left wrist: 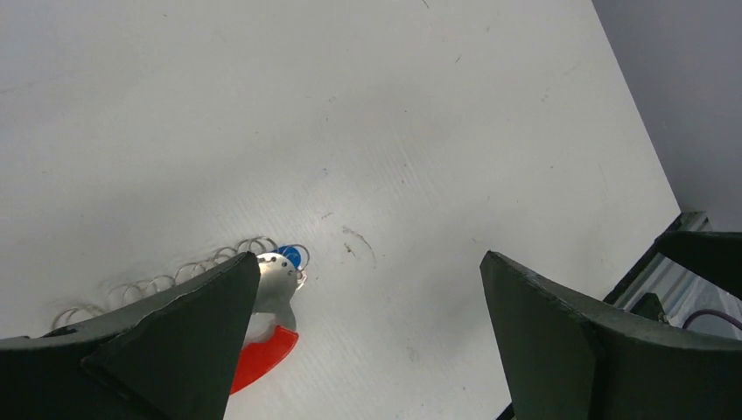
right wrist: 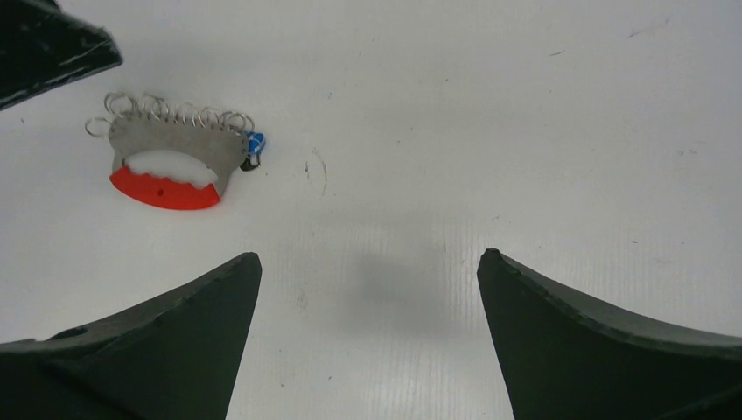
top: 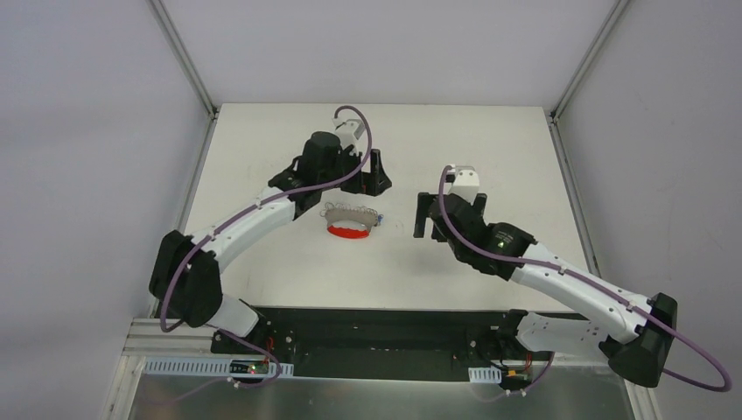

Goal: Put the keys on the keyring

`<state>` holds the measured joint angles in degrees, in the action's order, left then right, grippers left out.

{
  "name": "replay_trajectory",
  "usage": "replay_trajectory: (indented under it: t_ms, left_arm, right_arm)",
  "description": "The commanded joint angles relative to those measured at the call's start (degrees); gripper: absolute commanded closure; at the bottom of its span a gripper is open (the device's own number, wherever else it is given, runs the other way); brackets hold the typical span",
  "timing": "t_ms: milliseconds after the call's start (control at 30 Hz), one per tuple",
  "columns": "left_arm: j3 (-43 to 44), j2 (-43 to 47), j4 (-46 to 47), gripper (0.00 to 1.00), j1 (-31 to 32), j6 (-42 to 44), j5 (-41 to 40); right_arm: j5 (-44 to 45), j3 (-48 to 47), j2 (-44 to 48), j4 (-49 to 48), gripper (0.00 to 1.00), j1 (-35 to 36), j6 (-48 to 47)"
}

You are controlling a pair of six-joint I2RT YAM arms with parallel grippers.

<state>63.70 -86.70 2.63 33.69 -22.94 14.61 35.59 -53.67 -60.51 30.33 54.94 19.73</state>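
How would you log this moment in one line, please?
left gripper open, empty | right gripper open, empty | keys at keyring end, attachment unclear

The keyring (right wrist: 166, 162) is silver with a red strip, the keys (right wrist: 255, 142) blue-tagged, the table (right wrist: 525, 131) white.

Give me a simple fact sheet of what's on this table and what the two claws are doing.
table: white, bare apart from one cluster
keyring: silver rings with a red strip, lying flat
keys: one, blue-tagged, touching the end of the ring row; threaded or not, cannot tell
left gripper: open, empty
right gripper: open, empty
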Motion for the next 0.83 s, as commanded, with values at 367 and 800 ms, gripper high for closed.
replay_trajectory:
  t_ms: [367, 800]
  left_arm:
    - [-0.7, 21.4, -15.6, 0.01, 0.1, 6.5, -18.0]
    - [-3.3, 29.5, -18.6, 0.01, 0.1, 11.2, -18.5]
  right_arm:
    - [21.7, -9.0, -3.0, 1.0, 0.01, -0.2, 2.0]
    - [22.8, -11.7, -2.6, 3.9, 0.01, -0.2, 1.7]
